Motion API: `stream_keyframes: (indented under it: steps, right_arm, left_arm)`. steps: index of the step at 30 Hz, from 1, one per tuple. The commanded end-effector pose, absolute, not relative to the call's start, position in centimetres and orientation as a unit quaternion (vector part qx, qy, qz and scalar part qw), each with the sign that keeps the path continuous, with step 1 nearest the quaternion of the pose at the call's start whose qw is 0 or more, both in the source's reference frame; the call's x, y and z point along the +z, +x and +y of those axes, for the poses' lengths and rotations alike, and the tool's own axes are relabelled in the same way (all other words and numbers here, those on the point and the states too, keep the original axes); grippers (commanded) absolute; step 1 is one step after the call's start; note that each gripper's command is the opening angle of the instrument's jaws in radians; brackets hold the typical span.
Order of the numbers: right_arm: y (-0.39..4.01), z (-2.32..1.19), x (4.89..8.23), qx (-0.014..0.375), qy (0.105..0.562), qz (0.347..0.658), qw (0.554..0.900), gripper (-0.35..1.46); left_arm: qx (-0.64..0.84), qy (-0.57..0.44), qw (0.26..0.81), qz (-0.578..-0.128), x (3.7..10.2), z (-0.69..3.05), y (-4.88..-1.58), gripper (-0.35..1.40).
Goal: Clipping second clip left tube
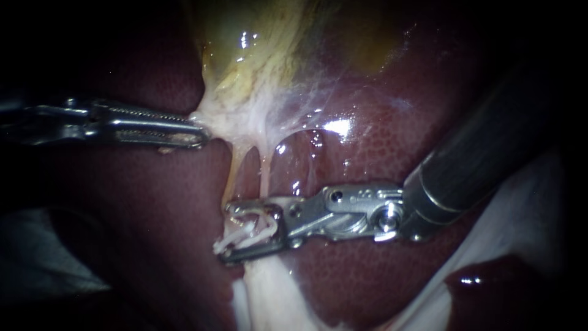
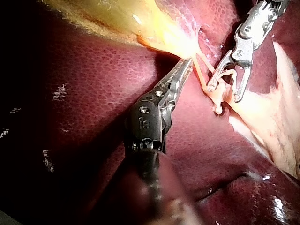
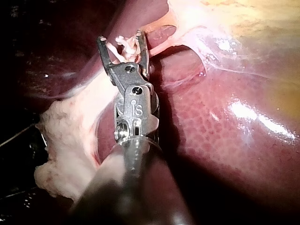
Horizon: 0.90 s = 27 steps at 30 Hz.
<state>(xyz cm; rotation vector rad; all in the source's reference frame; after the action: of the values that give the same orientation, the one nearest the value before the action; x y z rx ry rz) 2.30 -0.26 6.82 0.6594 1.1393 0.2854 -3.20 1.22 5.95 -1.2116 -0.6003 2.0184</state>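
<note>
1. From the left edge of the endoscope view, at mid-height: left instrument (image 1: 201, 130), jaws pressed together on the pale tissue (image 1: 236, 119) just below the yellowish gallbladder (image 1: 257, 43), pinching its left margin.
2. From the upper right: right instrument (image 1: 223, 230), dark shaft slanting down to a metal wrist, jaws low in the centre of the frame, spread wide and pointing left.
3. Between those spread jaws: a white clip (image 1: 250, 230), its legs apart.
4. In the centre of the frame: left tube (image 1: 235, 175), thin and pale, stretched from the pinched tissue down to the upper jaw of the right instrument. Impossible to tell whether inside the clip or only against it.
5. Just to its right: a second tube (image 1: 267, 175), roughly parallel, reaching down to the same jaw.
6. Behind everything: dark red liver (image 1: 380, 141), glistening right of centre.
7. At the bottom centre, below the spread jaws: a whitish band of fatty tissue (image 1: 269, 294).
</note>
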Motion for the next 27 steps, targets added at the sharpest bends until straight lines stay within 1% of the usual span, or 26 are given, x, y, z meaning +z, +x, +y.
stream_keyframes:
  steps: [1, 10, 13, 17, 21, 27]
  right_arm:
    - [2.30, -0.26, 6.82, 0.132, 0.305, 0.528, 0.782, 0.50]
    - [2.27, -0.28, 6.77, 0.130, 0.308, 0.528, 0.781, 0.50]
    - [2.22, -0.25, 6.72, 0.128, 0.309, 0.534, 0.776, 0.50]
    - [2.13, -0.17, 6.63, 0.138, 0.318, 0.543, 0.765, 0.50]
    - [2.01, -0.10, 6.56, 0.148, 0.327, 0.544, 0.758, 0.50]
    - [1.90, -0.07, 6.58, 0.159, 0.336, 0.544, 0.752, 0.50]
  left_arm:
    - [0.779, -0.468, 0.348, -0.232, 5.95, 1.22, -3.20, -0.35]
    - [0.779, -0.468, 0.348, -0.232, 5.95, 1.22, -3.20, -0.35]
    - [0.779, -0.468, 0.348, -0.232, 5.95, 1.22, -3.19, -0.35]
    - [0.779, -0.468, 0.348, -0.232, 5.95, 1.22, -3.18, -0.35]
    - [0.779, -0.468, 0.348, -0.232, 5.95, 1.22, -3.18, -0.35]
    - [0.779, -0.468, 0.348, -0.232, 5.95, 1.21, -3.18, -0.35]
